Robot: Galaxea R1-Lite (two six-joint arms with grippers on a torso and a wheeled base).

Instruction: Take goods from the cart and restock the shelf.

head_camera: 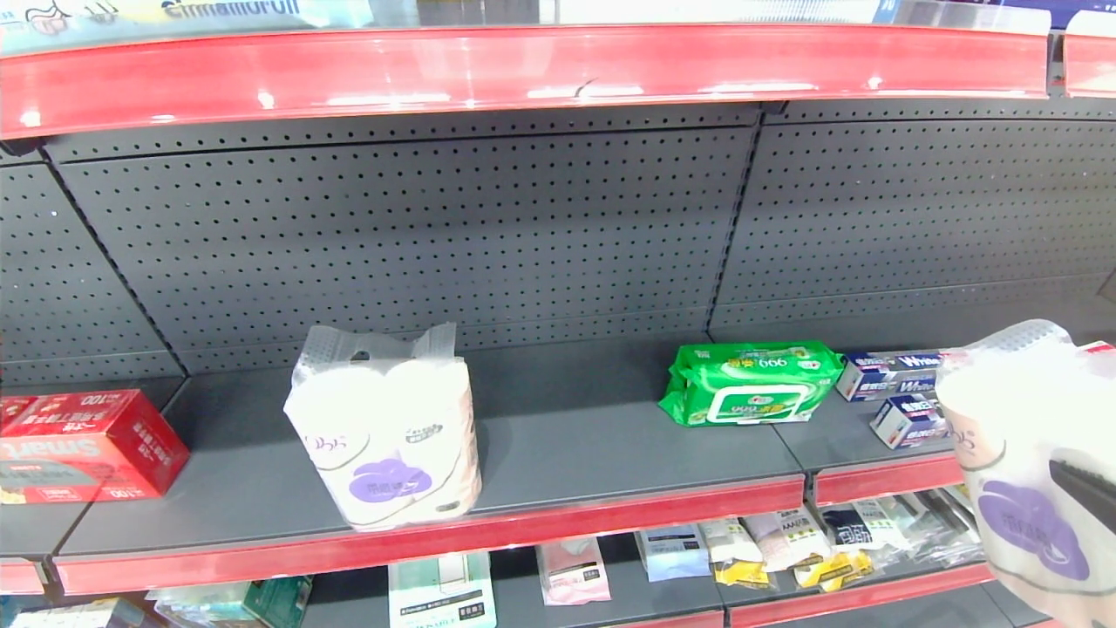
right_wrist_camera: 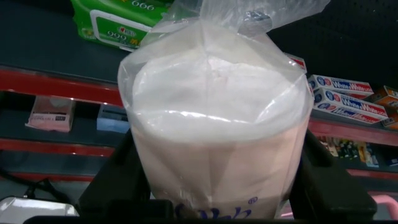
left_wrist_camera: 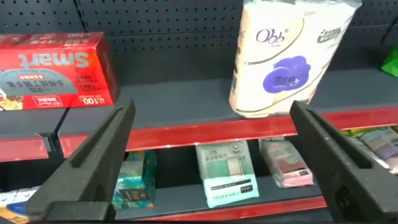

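Note:
A pack of white toilet rolls (head_camera: 384, 436) with a purple mark stands upright near the front edge of the grey shelf (head_camera: 610, 436). My left gripper (left_wrist_camera: 212, 111) is open in front of the shelf, level with its red edge, with that pack (left_wrist_camera: 286, 56) beyond it and off to one side; nothing is between its fingers. My right gripper (right_wrist_camera: 217, 162) is shut on a second pack of toilet rolls (right_wrist_camera: 211, 93) in clear plastic. In the head view this held pack (head_camera: 1029, 471) hangs at the far right, in front of the shelf edge, with a dark finger (head_camera: 1085, 488) against it.
A red box (head_camera: 78, 445) lies at the shelf's left end. A green wipes pack (head_camera: 750, 381) and toothpaste boxes (head_camera: 898, 384) lie to the right. Bare shelf runs between the standing pack and the wipes. Small packets (head_camera: 758, 541) fill the shelf below; a red-edged shelf (head_camera: 523, 70) overhangs above.

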